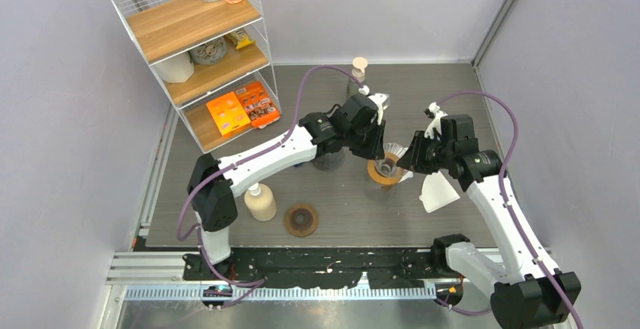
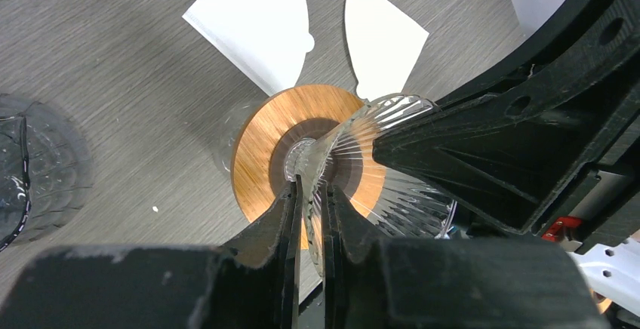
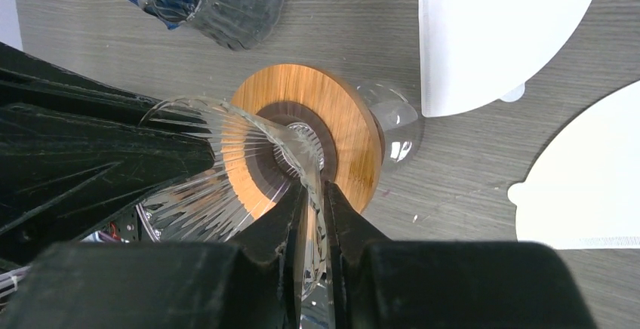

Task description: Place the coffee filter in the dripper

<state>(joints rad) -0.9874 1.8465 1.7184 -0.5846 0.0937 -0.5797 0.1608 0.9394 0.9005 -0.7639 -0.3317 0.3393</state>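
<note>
Now, ribbed glass dripper [image 2: 392, 110], wooden ring [image 2: 260, 148], paper filters [image 2: 260, 19]

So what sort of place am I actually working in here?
Probably a robot test cell staged as a coffee corner: plain walls box in a grey table, a wire shelf holds snack packets, and the table carries a glass dripper and paper filters.

The clear, ribbed dripper [image 2: 377, 118] has an orange-brown wood-grain collar [image 2: 260, 144]; the filters [image 2: 260, 19] are white, the table [image 2: 113, 65] streaked grey.
</note>
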